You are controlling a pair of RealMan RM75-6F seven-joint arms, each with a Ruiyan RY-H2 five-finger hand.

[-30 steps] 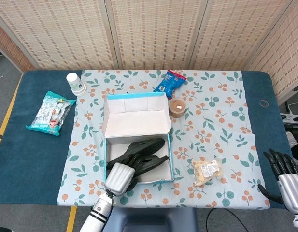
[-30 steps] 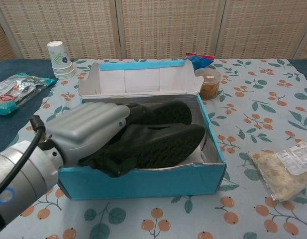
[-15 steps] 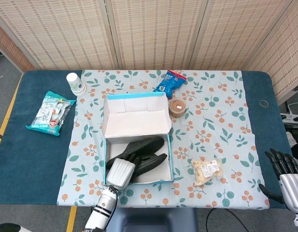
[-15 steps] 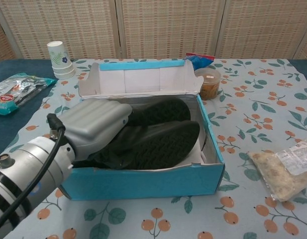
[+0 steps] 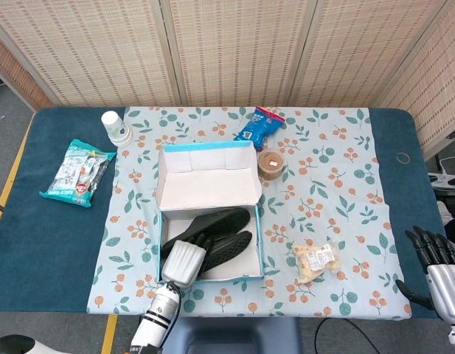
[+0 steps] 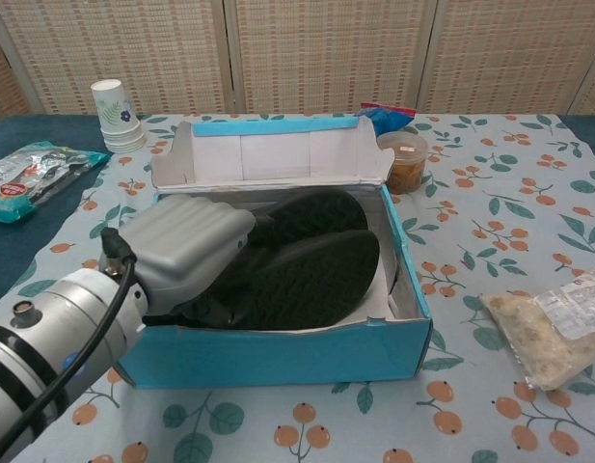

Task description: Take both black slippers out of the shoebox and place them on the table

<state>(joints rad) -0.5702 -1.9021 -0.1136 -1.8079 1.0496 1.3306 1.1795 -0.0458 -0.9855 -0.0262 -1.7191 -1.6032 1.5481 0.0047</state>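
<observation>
my left hand (image 6: 186,246) is in the shoebox (image 6: 278,357), fingers wrapped on a black slipper (image 6: 307,275); right hand (image 5: 433,262) idle, fingers spread

The left hand (image 6: 186,246) is seen inside the shoebox (image 6: 278,352), its fingers hidden among the black slippers (image 6: 307,270), which are stacked sole-up. Whether a slipper is gripped cannot be told. A food pouch (image 6: 553,328) is seen to the right, paper cups (image 6: 114,111) far left.
</observation>
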